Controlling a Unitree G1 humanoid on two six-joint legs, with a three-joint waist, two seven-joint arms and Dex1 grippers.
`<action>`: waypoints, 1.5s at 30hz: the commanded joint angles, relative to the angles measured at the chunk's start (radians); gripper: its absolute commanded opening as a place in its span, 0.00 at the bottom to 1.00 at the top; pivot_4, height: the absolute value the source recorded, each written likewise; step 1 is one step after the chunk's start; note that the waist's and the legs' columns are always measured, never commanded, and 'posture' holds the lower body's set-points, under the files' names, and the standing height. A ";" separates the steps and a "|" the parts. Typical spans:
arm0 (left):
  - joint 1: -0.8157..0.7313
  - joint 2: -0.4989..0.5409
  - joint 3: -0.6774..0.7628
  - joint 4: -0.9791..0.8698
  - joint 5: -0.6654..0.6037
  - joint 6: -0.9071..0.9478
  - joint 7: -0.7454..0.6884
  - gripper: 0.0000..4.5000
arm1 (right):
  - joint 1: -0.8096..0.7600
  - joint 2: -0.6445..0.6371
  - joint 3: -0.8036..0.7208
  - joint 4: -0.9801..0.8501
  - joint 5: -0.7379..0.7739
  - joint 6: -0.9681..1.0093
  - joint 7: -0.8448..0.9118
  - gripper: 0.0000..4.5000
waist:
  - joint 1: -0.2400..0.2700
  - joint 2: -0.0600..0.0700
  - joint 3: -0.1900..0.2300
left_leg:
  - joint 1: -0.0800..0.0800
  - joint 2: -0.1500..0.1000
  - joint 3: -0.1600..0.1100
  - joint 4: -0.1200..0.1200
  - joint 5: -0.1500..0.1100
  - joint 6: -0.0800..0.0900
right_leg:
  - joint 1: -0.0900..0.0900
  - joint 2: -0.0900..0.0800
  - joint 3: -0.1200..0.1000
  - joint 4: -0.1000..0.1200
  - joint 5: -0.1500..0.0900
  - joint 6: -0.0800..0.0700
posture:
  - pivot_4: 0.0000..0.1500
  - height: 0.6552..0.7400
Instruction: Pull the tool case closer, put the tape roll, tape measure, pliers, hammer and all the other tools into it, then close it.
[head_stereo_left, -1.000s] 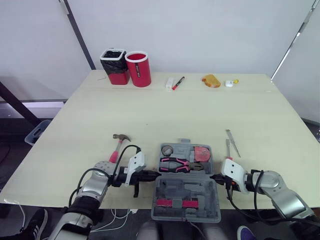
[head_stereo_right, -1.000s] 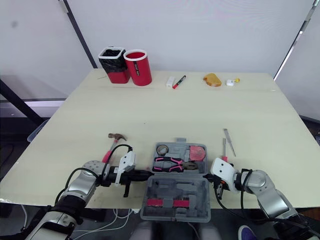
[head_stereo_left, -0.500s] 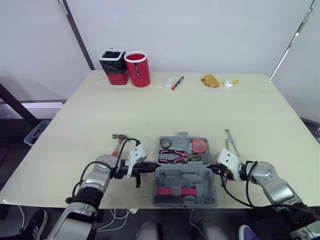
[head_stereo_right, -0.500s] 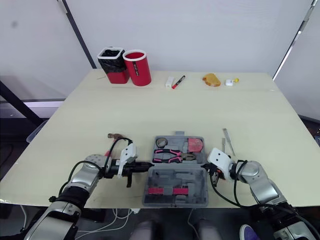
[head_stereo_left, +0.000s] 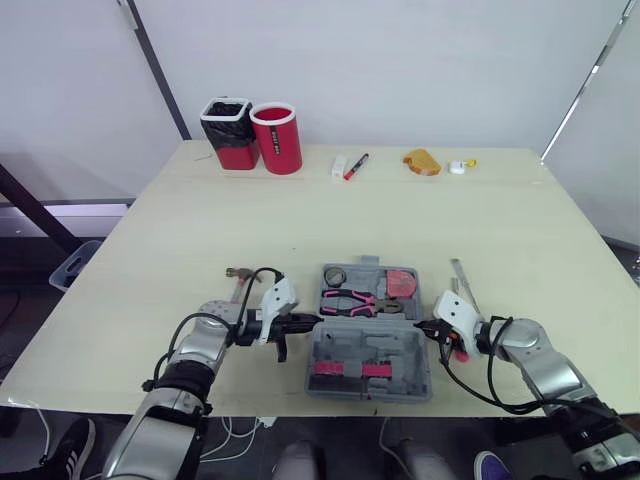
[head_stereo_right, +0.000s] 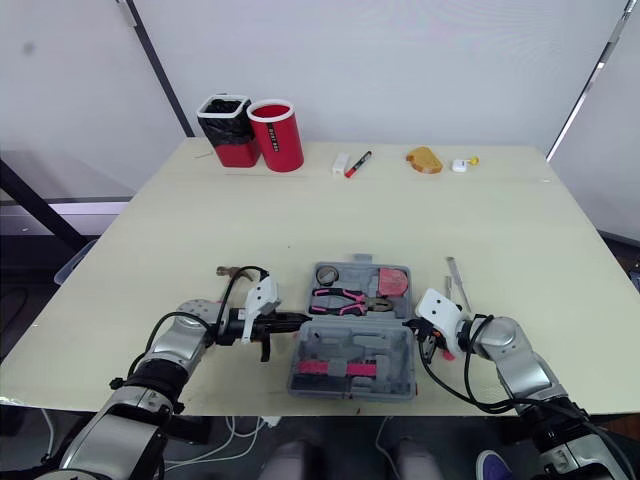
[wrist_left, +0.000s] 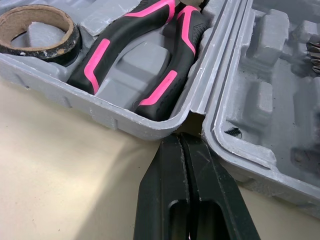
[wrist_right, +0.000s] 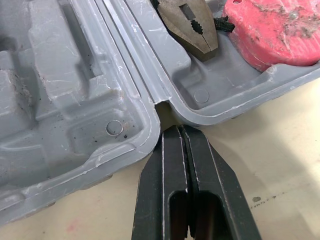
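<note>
Left wrist view: tape roll (wrist_left: 67, 44) partly out of frame

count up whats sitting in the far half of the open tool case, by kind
tape roll: 1
pliers: 1
tape measure: 1
total: 3

matt scuffed grey plastic tool case (wrist_left: 125, 119), rubbery-handled pliers (wrist_left: 161, 89), smooth table (wrist_left: 60, 175)
</note>
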 joint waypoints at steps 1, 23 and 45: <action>-0.025 -0.023 -0.007 0.006 0.008 -0.021 -0.003 0.01 | -0.032 0.016 -0.014 -0.006 -0.001 -0.037 -0.021 0.00 | 0.001 0.000 0.000 | 0.000 0.000 0.000 0.000 0.000 0.000 | 0.000 0.000 0.000 0.000 0.000 0.000 | 1.00 1.00; -0.051 -0.031 0.006 0.072 0.021 -0.063 0.005 0.01 | -0.026 0.046 -0.008 -0.009 0.003 -0.030 -0.012 0.00 | -0.001 0.000 0.000 | 0.000 0.000 0.000 0.000 0.000 0.000 | 0.000 0.000 0.000 0.000 0.000 0.000 | 1.00 1.00; -0.046 -0.023 0.010 0.083 0.029 -0.065 -0.019 0.01 | -0.039 0.079 -0.016 0.015 -0.012 -0.073 -0.025 0.00 | -0.003 0.000 0.000 | 0.000 0.000 0.000 0.000 0.000 0.000 | 0.000 0.000 0.000 0.000 0.000 0.000 | 1.00 1.00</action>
